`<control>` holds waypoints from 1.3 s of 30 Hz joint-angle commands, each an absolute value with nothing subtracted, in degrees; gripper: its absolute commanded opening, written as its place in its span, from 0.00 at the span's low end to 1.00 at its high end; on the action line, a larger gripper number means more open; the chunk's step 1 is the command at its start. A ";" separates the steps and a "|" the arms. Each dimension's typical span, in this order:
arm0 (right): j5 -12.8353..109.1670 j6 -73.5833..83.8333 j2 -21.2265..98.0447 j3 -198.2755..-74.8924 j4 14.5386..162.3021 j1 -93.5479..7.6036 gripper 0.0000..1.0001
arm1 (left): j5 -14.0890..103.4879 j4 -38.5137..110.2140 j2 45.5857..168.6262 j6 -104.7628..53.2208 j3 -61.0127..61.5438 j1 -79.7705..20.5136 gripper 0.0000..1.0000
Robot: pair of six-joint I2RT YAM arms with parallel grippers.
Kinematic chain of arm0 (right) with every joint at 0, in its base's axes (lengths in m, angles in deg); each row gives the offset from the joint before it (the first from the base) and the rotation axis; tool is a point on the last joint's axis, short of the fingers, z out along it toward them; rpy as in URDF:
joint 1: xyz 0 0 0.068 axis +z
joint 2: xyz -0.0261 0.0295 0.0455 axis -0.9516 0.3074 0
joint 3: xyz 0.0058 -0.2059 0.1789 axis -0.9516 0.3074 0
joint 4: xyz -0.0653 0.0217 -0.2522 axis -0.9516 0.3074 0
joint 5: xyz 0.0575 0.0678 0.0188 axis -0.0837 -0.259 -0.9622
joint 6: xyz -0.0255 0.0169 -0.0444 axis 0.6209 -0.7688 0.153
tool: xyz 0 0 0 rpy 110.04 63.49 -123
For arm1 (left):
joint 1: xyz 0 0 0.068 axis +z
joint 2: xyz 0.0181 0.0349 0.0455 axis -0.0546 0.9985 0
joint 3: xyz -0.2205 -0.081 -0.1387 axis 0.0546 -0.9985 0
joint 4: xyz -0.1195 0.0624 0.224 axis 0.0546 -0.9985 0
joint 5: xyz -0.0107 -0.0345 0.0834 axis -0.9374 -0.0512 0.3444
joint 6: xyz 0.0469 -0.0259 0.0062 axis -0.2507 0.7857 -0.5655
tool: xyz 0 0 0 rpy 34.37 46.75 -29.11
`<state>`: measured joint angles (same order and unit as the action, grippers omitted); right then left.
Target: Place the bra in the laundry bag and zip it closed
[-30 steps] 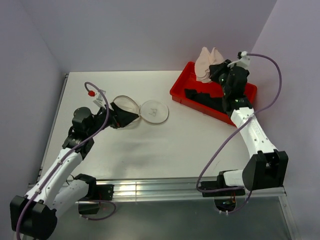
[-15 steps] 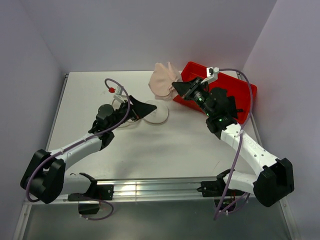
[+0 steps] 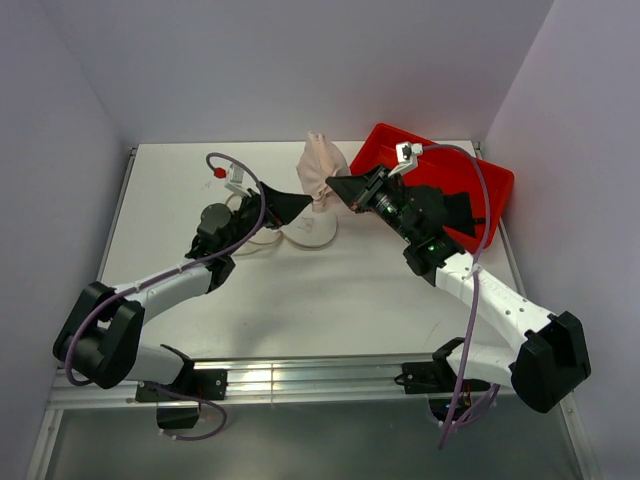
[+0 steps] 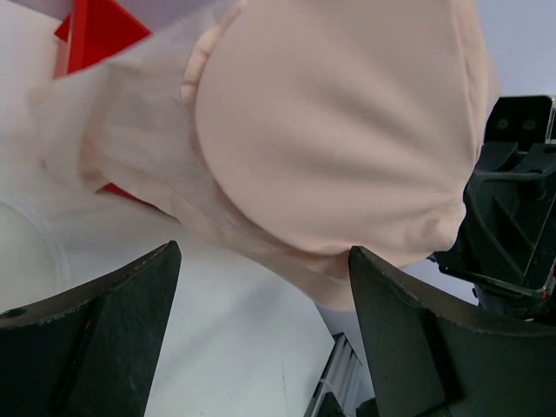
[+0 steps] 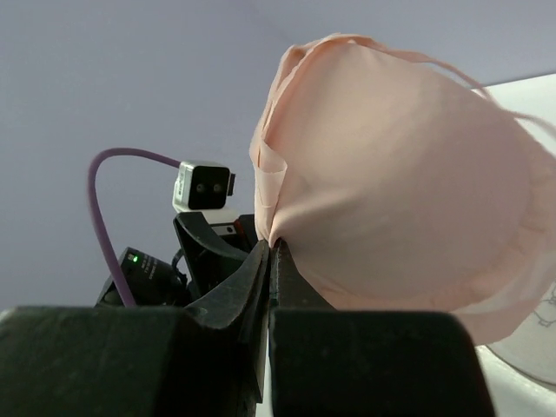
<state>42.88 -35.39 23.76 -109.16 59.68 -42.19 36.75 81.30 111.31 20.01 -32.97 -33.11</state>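
Note:
The pale pink bra (image 3: 322, 168) hangs in the air over the table's middle, with my right gripper (image 3: 334, 188) shut on its edge. In the right wrist view the pinch (image 5: 271, 248) holds the rim of a rounded cup (image 5: 400, 191). My left gripper (image 3: 296, 203) stands open just left of the bra. Its two dark fingers (image 4: 104, 339) sit below and on either side of the hanging cup (image 4: 339, 130), and the right finger is close to the cup's lower edge. The round mesh laundry bag (image 3: 305, 232) lies flat on the table beneath both grippers.
A red plastic tray (image 3: 498, 182) sits at the back right, behind the right arm. Its corner (image 4: 95, 30) shows in the left wrist view. Walls close in the table at the back and on both sides. A metal rail (image 3: 300, 380) runs along the near edge.
The right arm carried the bra from the red tray leftward to above the laundry bag. The left arm swung right toward it, and its jaws have narrowed a little.

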 commanded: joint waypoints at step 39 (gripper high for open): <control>39.63 -42.20 21.22 -107.54 51.26 -40.55 0.00 | 40.57 95.44 108.95 21.36 -36.48 -31.96 0.83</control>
